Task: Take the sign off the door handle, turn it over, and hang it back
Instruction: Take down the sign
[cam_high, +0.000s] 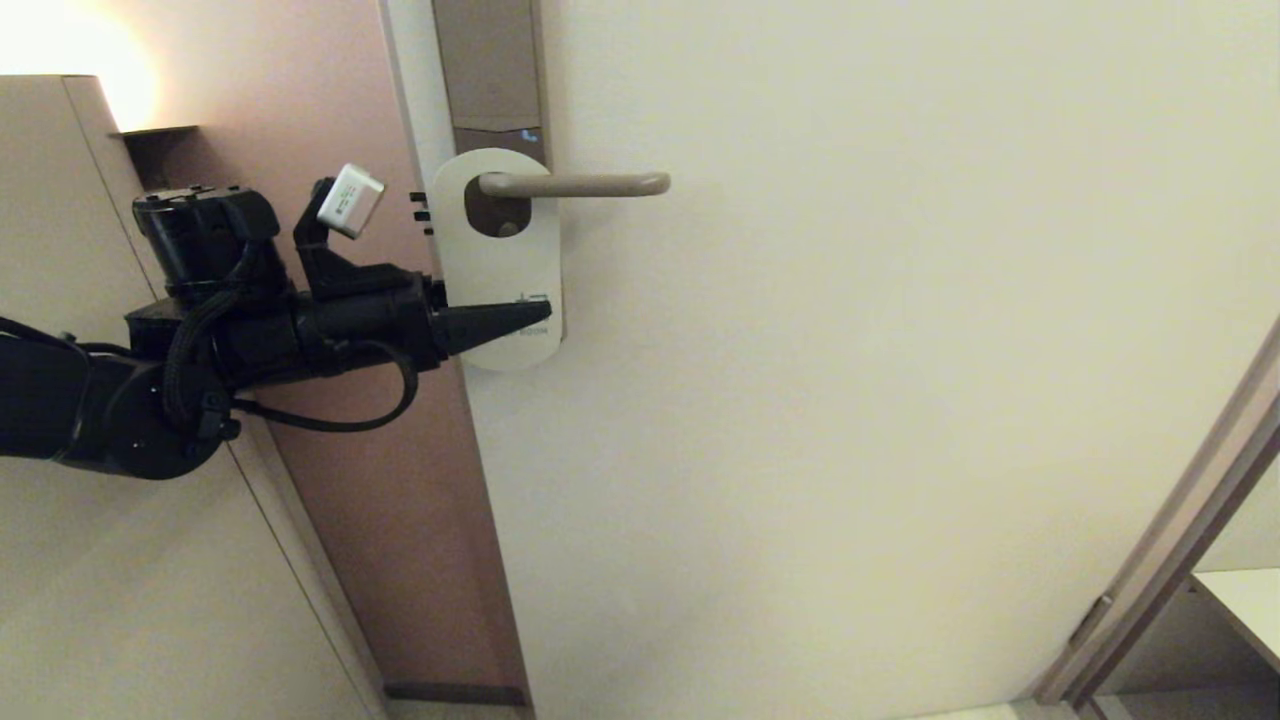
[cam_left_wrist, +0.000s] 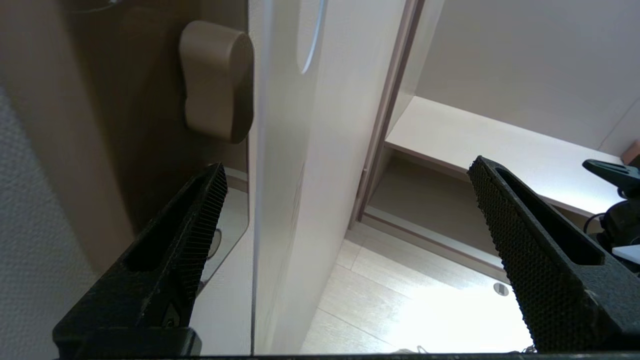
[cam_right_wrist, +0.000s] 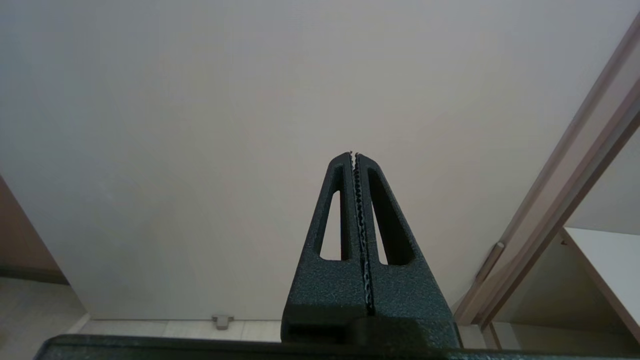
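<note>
White face outward, the sign (cam_high: 497, 262) hangs on the handle (cam_high: 575, 184), the lever passing through its oval hole close to the lock plate (cam_high: 492, 75). The sign lies flat against the door (cam_high: 900, 350), its lower end free.

My left pincer (cam_high: 510, 322) is at that lower end, reaching in from the door's edge side. In the left wrist view the fingers (cam_left_wrist: 197, 220) stand wide apart with the sign's thin edge (cam_left_wrist: 254, 200) running between them, nearer one finger than the other. Nothing is gripped. I judge this placement deliberate: straddling the free lower end gives a hold well away from the lever, so the hole can later slide along it and off the rounded tip.

Whether the inner finger has passed fully behind the sign cannot be confirmed from the head view, where one finger covers the lower print.

My right pincer (cam_right_wrist: 355, 160) is parked low, facing bare door, its fingers pressed together on nothing.

Judgement: with the white face showing and the pincer wide apart, this is either the approach for removal or the release after rehanging; I cannot tell which. If closing, the thin sign may flex or swing on the lever.
</note>
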